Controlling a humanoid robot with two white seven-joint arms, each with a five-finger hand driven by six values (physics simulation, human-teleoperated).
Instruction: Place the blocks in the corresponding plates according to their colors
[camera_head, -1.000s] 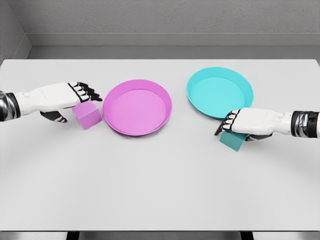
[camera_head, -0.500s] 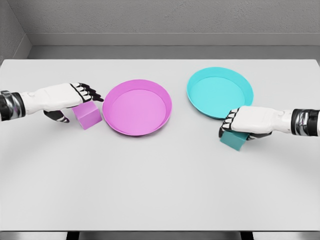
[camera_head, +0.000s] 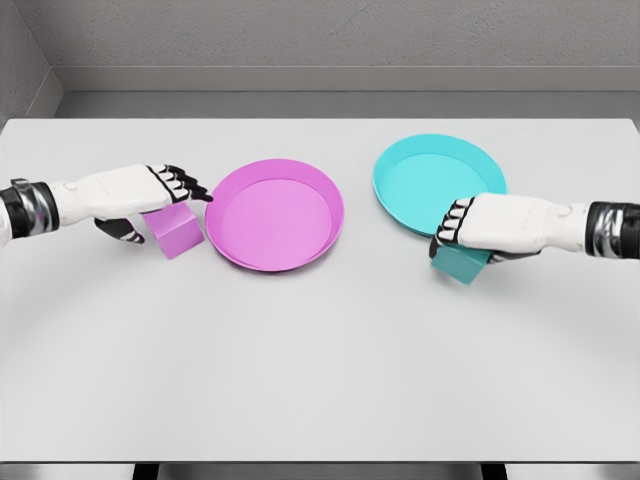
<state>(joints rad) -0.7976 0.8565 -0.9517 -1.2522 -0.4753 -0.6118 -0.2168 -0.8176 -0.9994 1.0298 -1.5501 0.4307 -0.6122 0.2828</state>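
Look at your left hand (camera_head: 135, 195) first: it reaches in over the pink block (camera_head: 175, 232), which sits on the white table (camera_head: 320, 360) just left of the pink plate (camera_head: 275, 214). The long fingers (camera_head: 182, 183) lie stretched out flat above the block's top, their dark tips pointing toward the plate's near rim, while the thumb (camera_head: 118, 231) hangs down on the block's left side. The block lies under and between them, but you cannot tell from this view whether any finger actually presses on it; the hand reads as extended rather than clamped. The block's lower corner is close to the plate's wall, and contact there is not clear.

Your right hand (camera_head: 495, 228) comes in from the right and covers the top of the teal block (camera_head: 458, 265). Its fingers (camera_head: 452, 222) curl down over the block's upper left edge, and the block shows below the knuckles, tilted, with only its lower part visible. You have a closed grasp on it here. The teal block is just in front of the teal plate (camera_head: 430, 180), at the near rim, with the hand overlapping that rim. Both plates hold nothing, and they stand apart from each other.
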